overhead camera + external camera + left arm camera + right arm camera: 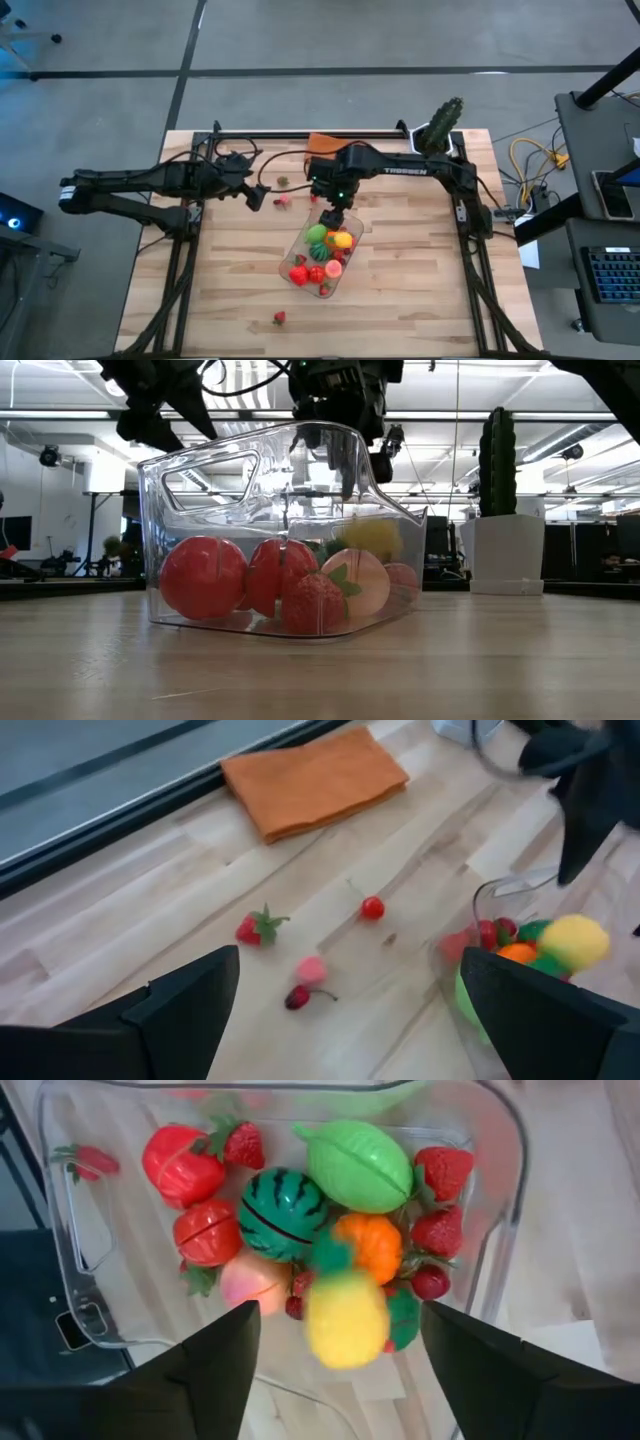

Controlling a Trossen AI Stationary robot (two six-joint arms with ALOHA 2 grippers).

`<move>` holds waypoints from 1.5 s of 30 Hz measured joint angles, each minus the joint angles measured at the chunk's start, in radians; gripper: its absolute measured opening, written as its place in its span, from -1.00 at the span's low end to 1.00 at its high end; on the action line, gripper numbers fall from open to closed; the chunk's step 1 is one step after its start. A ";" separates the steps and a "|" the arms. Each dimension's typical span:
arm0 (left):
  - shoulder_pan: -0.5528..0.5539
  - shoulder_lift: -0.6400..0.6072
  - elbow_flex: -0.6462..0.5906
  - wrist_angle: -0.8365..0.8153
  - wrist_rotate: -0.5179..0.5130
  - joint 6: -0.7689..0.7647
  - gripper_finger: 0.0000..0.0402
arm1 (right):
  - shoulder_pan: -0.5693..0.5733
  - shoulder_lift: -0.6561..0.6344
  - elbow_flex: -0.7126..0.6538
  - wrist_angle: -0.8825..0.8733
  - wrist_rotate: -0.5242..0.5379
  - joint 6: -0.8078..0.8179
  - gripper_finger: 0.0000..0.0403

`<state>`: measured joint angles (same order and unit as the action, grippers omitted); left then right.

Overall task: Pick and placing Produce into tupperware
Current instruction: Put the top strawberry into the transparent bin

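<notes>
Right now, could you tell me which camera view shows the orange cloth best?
The left wrist view: the orange cloth lies whole and flat on the table. The high view shows only a corner behind the right arm; the low and right wrist views do not show it.

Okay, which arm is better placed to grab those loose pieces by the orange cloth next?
Probably the left. The left gripper hangs open just beside the loose strawberry, pink piece and cherry, near the orange cloth. The right gripper is over the tupperware, with a yellow fruit below its open fingers.
</notes>
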<state>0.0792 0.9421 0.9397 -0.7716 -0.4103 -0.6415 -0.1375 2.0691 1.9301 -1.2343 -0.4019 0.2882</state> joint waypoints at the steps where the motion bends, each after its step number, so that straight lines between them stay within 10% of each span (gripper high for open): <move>1: 0.000 0.000 -0.002 -0.008 0.000 0.000 0.83 | 0.000 0.000 0.000 0.001 0.002 0.000 0.35; 8: 0.000 0.002 -0.009 -0.073 -0.017 -0.007 0.83 | 0.001 -0.057 0.017 0.088 0.084 0.045 0.48; 17: 0.000 -0.002 -0.105 -0.099 -0.079 0.217 0.83 | -0.007 -0.305 0.013 0.181 0.672 0.110 0.53; 29: 0.108 0.142 -0.315 0.512 -0.101 0.531 0.83 | -0.094 -0.511 -0.061 0.093 0.686 0.166 0.52; 34: 0.252 0.270 -0.264 0.527 -0.073 0.545 0.83 | -0.155 -0.524 -0.100 0.089 0.690 0.150 0.50; 40: 0.415 0.419 -0.130 0.441 0.228 0.457 0.83 | -0.205 -0.525 -0.137 0.085 0.650 0.118 0.48; 45: 0.446 0.498 -0.015 0.272 0.219 0.370 0.83 | -0.243 -0.524 -0.169 0.088 0.628 0.107 0.47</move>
<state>0.5253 1.4396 0.9246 -0.5001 -0.1908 -0.2711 -0.3810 1.5452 1.7608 -1.1461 0.2260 0.3953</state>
